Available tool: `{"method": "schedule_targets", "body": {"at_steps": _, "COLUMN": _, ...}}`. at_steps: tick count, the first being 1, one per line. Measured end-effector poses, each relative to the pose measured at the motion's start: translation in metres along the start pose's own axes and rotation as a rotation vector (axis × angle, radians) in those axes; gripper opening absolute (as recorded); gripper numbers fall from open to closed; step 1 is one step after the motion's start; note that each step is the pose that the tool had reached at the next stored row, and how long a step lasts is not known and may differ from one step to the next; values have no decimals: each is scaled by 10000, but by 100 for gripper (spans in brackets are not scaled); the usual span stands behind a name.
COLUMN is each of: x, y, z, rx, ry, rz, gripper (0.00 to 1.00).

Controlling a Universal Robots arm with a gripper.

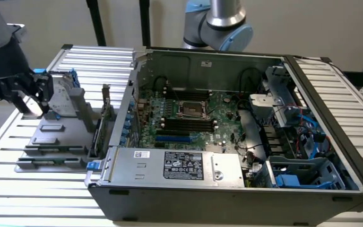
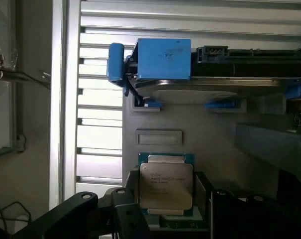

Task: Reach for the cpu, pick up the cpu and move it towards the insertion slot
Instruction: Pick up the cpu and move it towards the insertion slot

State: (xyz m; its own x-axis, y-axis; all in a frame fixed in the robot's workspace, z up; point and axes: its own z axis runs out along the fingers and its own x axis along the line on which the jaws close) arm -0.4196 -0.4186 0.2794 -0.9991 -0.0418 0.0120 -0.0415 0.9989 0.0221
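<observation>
The cpu [image 2: 166, 183], a flat square chip with a silvery top and a green rim, lies between my dark fingers [image 2: 128, 209], which press against its two sides. My gripper [image 1: 33, 109] hangs at the exterior view's left, just above the grey fixture [image 1: 52, 142], shut on the cpu. The insertion slot [image 1: 191, 109], a shiny metal frame with a dark centre, sits on the green board inside the open computer case, well off toward the exterior view's right of the gripper.
An upright silver hard drive with blue brackets [image 2: 165, 59] stands on the fixture just beyond the gripper. A shallow rectangular recess [image 2: 159, 137] marks the fixture. The case wall [image 1: 128, 118], black memory slots [image 1: 185, 124] and the power supply [image 1: 175, 165] surround the slot.
</observation>
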Motion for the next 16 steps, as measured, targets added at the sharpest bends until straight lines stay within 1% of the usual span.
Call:
{"method": "schedule_targets", "body": {"at_steps": 4, "x": -72, "y": -1, "z": -183, "rx": 0, "ry": 1, "rz": 0, "gripper": 54}}
{"method": "schedule_targets", "body": {"at_steps": 6, "x": -133, "y": -8, "z": -273, "rx": -1, "ry": 0, "rz": -2, "gripper": 54}}
{"method": "schedule_targets", "body": {"at_steps": 10, "x": -304, "y": -34, "z": -461, "rx": -11, "ry": 13, "rz": -1, "gripper": 54}}
{"method": "schedule_targets", "body": {"at_steps": 16, "x": -569, "y": -74, "z": -734, "rx": -45, "ry": 26, "rz": -3, "gripper": 54}}
